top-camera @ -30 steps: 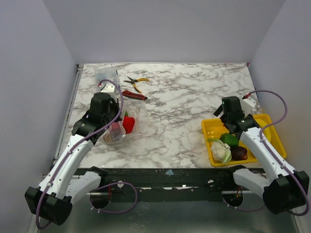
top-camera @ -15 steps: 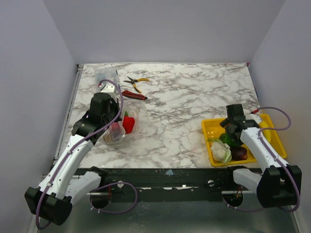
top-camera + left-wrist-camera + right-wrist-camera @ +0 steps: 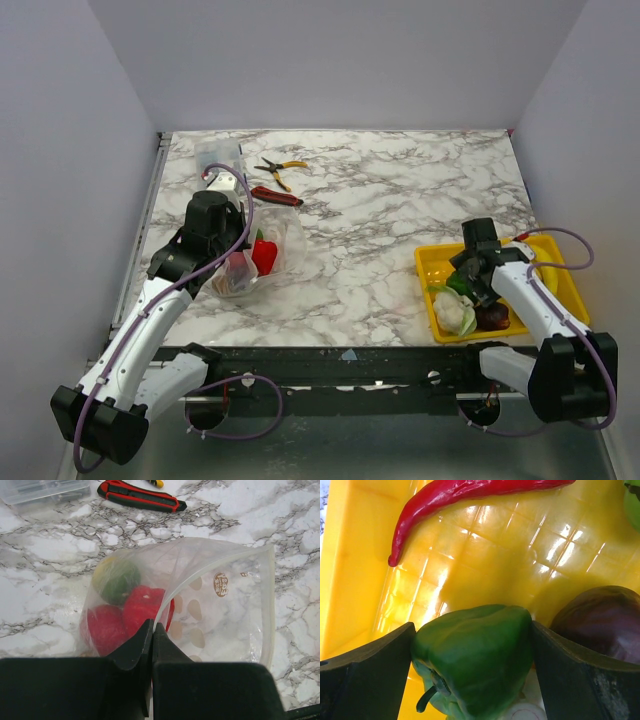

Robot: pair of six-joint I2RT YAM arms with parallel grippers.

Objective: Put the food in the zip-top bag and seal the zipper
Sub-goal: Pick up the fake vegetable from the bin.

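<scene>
Jaws of the right gripper [image 3: 472,655] bracket the green pepper [image 3: 475,650], with a pad against each flank as far as the wrist view shows. You are therefore grasping it low in the yellow tray [image 3: 350,555]. Above it in that view lies the red chili [image 3: 470,492], and at the right edge the maroon piece [image 3: 605,620]. The pale leafy piece [image 3: 453,310] sits just below the gripper in the overhead view.

At centre-left of the overhead view, the left gripper [image 3: 152,635] is clenched on the near lip of the zip-top bag [image 3: 225,595]. This holds its mouth open, with the zipper [image 3: 273,610] unsealed. Red pieces [image 3: 142,605] and a green one [image 3: 117,580] already lie inside.

Risk: the pepper is glossy and rounded, so a light squeeze may let it roll out as you lift. A low lift could also drag the neighbouring food. The thin film may slip from the left pinch and collapse the opening.

Compared with half a second ago, your right gripper has dropped onto the pepper. The left arm and bag are unchanged.
</scene>
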